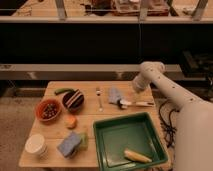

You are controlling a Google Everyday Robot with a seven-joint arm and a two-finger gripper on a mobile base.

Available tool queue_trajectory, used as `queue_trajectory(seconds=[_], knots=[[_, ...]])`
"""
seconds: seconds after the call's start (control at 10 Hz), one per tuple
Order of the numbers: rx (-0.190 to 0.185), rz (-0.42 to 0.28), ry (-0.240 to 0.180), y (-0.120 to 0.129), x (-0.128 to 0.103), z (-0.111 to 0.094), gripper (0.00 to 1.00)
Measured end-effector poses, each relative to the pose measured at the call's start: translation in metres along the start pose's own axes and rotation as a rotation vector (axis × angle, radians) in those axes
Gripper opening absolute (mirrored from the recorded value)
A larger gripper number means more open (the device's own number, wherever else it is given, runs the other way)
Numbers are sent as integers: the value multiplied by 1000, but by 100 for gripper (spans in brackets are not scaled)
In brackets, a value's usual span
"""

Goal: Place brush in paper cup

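Note:
The brush (136,103) lies flat on the right part of the wooden table (107,115), with its whitish handle pointing right and its dark head to the left. The paper cup (36,144) stands at the table's front left corner, far from the brush. My gripper (136,92) hangs at the end of the white arm, just above and behind the brush handle. It holds nothing that I can see.
A grey cloth (115,95) lies left of the brush head, and a silver fork (99,98) further left. A green tray (106,140) holding a yellow wedge (136,156) is at front right. An orange bowl (48,110), a dark bowl (73,99) and a blue sponge (69,144) stand at left.

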Motion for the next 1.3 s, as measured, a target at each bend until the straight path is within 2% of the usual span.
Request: queue_trajectory(seconds=[0.3, 0.5, 0.7, 0.9, 1.1, 1.2, 1.3], knots=[[6, 9, 14, 2, 2, 0, 80], [16, 21, 69, 9, 17, -3, 80], [17, 16, 103, 11, 20, -1, 80], [5, 18, 135, 16, 34, 2, 80], [-24, 19, 145, 21, 43, 15, 80], [-41, 18, 145, 24, 46, 24, 77], [-54, 19, 152, 27, 51, 30, 69]])
